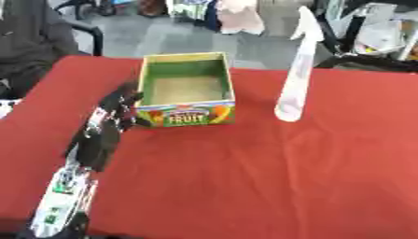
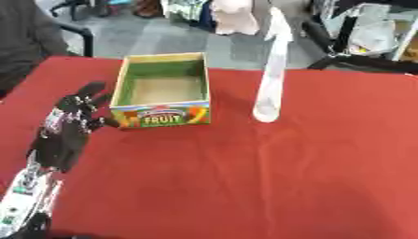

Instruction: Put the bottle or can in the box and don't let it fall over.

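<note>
Here, bottle (image 1: pixel 295 74) upright right of box (image 1: pixel 186 88).

Stereo head pair, downward, overlapping tabletop (image 1: pixel 269 177)

I see a worktop (image 1: pixel 269 177) draped in red cloth (image 2: pixel 245 186) filling most of my view. Beyond its far edge lies a grey floor (image 1: pixel 155 39). A black chair (image 1: pixel 86 32) stands at far left, with pale clutter (too blurred to identify) along the back.
</note>
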Robot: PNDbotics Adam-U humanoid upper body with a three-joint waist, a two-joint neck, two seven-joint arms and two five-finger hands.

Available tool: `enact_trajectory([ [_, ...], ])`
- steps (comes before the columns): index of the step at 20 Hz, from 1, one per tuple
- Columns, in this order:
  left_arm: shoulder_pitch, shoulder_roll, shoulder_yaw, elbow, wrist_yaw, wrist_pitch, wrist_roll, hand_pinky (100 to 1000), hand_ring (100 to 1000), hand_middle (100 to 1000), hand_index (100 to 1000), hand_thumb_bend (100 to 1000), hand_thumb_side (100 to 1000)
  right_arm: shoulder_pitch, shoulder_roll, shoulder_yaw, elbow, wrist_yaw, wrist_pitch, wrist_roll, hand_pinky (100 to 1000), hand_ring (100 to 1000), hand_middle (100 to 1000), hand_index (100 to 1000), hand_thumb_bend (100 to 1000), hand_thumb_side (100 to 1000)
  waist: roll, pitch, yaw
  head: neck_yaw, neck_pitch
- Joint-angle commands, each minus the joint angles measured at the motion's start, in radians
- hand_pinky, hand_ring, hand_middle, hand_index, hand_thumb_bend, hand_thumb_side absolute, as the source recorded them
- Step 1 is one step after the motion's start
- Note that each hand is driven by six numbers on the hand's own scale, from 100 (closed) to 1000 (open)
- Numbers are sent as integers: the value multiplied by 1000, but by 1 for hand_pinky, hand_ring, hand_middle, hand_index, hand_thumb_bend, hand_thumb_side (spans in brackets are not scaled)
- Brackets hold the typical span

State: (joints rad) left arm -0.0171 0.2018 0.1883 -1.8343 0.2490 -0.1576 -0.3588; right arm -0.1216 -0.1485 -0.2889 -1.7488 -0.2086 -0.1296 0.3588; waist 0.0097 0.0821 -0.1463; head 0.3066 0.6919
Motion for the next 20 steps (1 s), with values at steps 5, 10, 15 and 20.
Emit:
enact_trajectory([
  [5,-6,11,6,-20,0,0,4,652,1000,1000,1000,187,917,-5,-22,-1,-7,-8,-2,2,787,1000,1000,857,100,540,-3,-13,1,3,-11],
  [10,-6,11,6,-20,-1,1,5,651,1000,1000,1000,187,918,-5,-23,-1,-7,-8,-2,2,787,1000,1000,858,100,540,-3,-13,2,3,-11],
  [15,-5,11,5,-19,-1,1,5,652,1000,1000,1000,188,917,-11,-32,9,0,-6,0,11,788,1000,1000,866,100,536,-5,-17,6,4,-9],
  [20,-5,16,-1,-19,-5,1,-1,651,1000,1000,1000,185,916,-96,-139,59,21,-45,-45,36,793,1000,1000,891,100,518,-12,-20,20,-11,-8],
])
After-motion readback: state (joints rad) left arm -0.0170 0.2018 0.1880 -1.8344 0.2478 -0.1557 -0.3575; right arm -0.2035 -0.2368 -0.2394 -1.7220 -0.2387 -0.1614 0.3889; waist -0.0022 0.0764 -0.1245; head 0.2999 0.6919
